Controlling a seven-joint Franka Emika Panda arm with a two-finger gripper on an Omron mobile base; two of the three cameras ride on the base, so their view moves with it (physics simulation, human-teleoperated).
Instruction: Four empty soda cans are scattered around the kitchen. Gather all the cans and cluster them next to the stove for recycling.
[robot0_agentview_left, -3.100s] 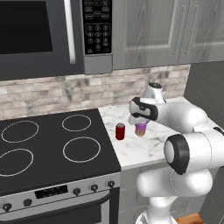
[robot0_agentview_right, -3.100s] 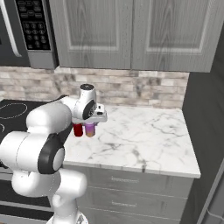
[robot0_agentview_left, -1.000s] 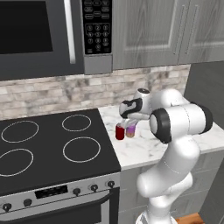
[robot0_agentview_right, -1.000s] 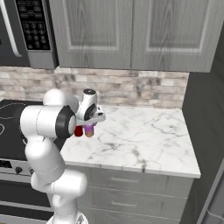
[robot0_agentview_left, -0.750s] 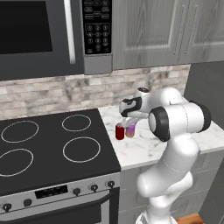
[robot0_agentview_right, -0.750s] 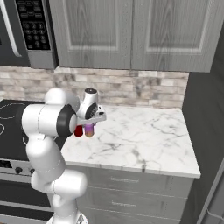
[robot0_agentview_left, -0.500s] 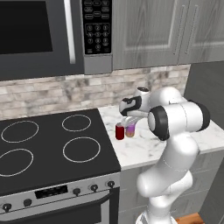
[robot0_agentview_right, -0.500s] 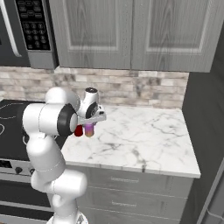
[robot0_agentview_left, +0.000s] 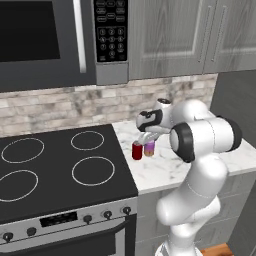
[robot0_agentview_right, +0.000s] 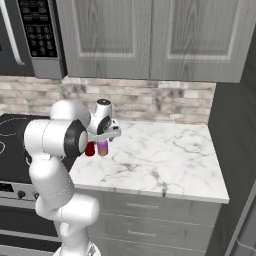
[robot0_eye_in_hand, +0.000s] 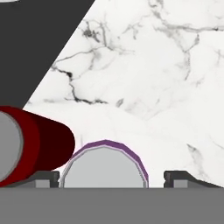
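In the left base view little has shifted since a second ago: the arm holds the same bent pose and the two cans stand where they stood, and the pincer (robot0_agentview_left: 148, 139) above them looks much the same. It hangs directly over the pink-purple can (robot0_agentview_left: 149, 148), which stands upright on the marble table (robot0_agentview_left: 165, 170) straight below the fingers, and the red can (robot0_agentview_left: 137, 150) stands just beside it on the stove side, close to the edge of the stove (robot0_agentview_left: 65, 165). Whether the fingers touch the pink-purple can cannot be told from here. In the right base view the pincer (robot0_agentview_right: 104, 139) sits over the same pair, the pink-purple can (robot0_agentview_right: 103, 147) right under it and the red can (robot0_agentview_right: 90, 148) next to it toward the stove (robot0_agentview_right: 10, 135), partly hidden by the arm; both rest on the table (robot0_agentview_right: 160, 160), as they did a second earlier. In the hand view the fingertips (robot0_eye_in_hand: 177, 177) stand apart at either side of the pink-purple can (robot0_eye_in_hand: 104, 166), whose silver top lies between them with a clear gap on the right-hand tip, so the jaws are spread and not clamped. The red can (robot0_eye_in_hand: 39, 142) lies just outside the left tip, next to the pink-purple one, and the dark stove (robot0_eye_in_hand: 35, 43) fills the corner beyond it.
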